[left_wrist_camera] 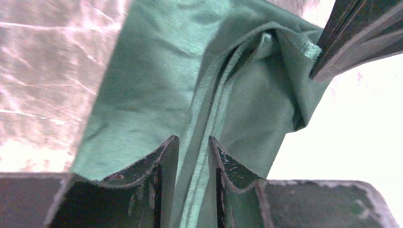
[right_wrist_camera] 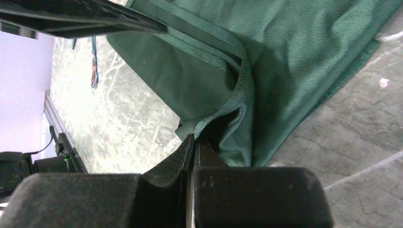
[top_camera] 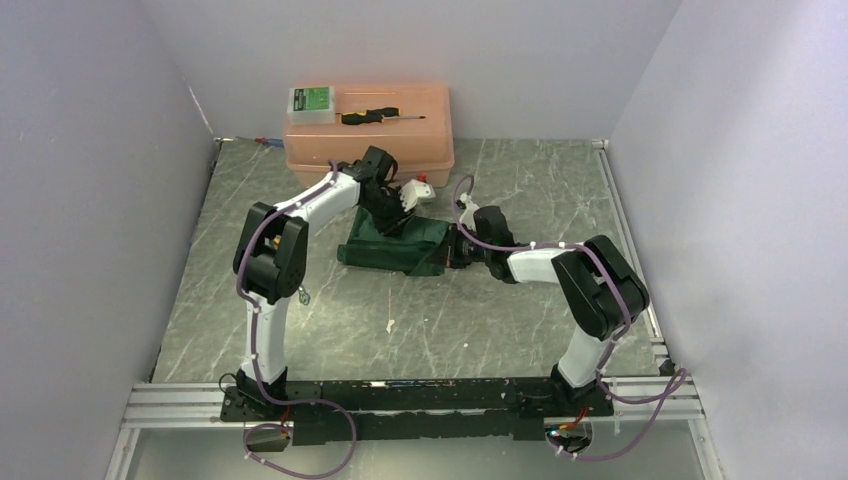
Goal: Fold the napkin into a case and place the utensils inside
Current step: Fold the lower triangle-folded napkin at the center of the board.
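Two pincers meet on the napkin (top_camera: 385,250), which lies in the middle of the worktop (top_camera: 340,330) between them. We see the left pincer (left_wrist_camera: 192,140) narrowly spread astride a raised fold (left_wrist_camera: 206,95) running away along its gap. Rightward, the cloth's long axis ends at the right pincer (right_wrist_camera: 194,138), pressed together on the hem (right_wrist_camera: 211,122).
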`<control>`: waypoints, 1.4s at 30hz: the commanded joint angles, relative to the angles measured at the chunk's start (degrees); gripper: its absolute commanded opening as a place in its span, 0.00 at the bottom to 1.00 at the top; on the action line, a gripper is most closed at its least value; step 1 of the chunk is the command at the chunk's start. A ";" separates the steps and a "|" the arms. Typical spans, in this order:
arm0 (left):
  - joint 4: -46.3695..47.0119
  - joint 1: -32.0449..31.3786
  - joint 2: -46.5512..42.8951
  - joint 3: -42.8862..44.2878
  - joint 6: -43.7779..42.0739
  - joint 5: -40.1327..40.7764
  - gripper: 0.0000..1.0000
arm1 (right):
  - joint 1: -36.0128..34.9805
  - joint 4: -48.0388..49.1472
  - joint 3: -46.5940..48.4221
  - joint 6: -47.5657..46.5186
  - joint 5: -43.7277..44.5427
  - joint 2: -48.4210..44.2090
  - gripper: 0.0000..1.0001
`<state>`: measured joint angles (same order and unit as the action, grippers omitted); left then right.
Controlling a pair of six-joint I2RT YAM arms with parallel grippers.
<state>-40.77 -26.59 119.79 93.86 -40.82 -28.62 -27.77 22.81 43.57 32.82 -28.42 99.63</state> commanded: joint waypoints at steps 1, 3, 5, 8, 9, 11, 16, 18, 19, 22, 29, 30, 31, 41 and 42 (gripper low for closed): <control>-0.61 0.39 -0.25 4.43 1.27 -1.69 0.36 | 0.68 4.69 0.30 2.02 2.53 1.06 0.00; 1.02 0.36 1.15 5.26 2.41 -1.17 0.35 | 0.88 5.97 -0.40 2.79 3.32 1.17 0.00; 3.90 0.38 2.60 5.53 3.81 -0.22 0.35 | 1.07 7.28 -0.96 3.66 3.76 1.38 0.00; 6.75 0.44 4.91 6.34 4.47 1.47 0.34 | 1.35 8.42 -1.45 4.54 4.32 1.97 0.00; 7.10 0.40 5.70 6.90 4.66 1.67 0.34 | 1.44 8.47 -1.51 4.80 4.67 2.23 0.00; 7.89 0.40 6.93 7.76 4.94 2.28 0.34 | 1.72 9.23 -1.97 5.75 4.89 2.84 0.00; 8.35 0.42 8.55 7.68 4.33 3.20 0.33 | 1.95 10.21 -3.10 7.21 5.39 4.38 0.00; 9.11 0.40 8.45 6.36 3.59 3.86 0.32 | 2.06 9.98 -3.61 7.80 6.00 4.80 0.00; 9.35 0.40 8.32 5.73 3.28 4.15 0.32 | 2.04 10.47 -4.09 8.12 6.17 5.00 0.00; 9.08 0.40 8.17 4.88 2.65 4.46 0.31 | 2.12 10.43 -5.29 9.14 7.95 4.93 0.00; 7.86 0.39 8.27 4.31 1.38 4.20 0.28 | 2.19 13.94 -6.23 11.17 6.79 3.64 0.00; 7.60 0.40 8.35 4.31 1.24 4.09 0.28 | 2.17 13.66 -5.44 10.76 6.54 3.35 0.00; 7.51 0.40 8.31 4.24 1.09 4.00 0.28 | 2.15 12.60 -4.64 10.17 6.53 3.25 0.00; 5.44 0.40 8.39 4.11 -1.04 2.95 0.26 | 2.17 10.23 -0.29 8.94 8.35 3.67 0.01; 5.26 0.44 8.38 4.20 -1.09 2.79 0.26 | 2.14 10.05 0.10 8.94 8.50 3.84 0.01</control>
<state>-32.56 -26.20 128.11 99.22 -40.05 -25.61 -25.93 32.05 41.04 42.59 -21.30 104.31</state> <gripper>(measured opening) 0.261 0.032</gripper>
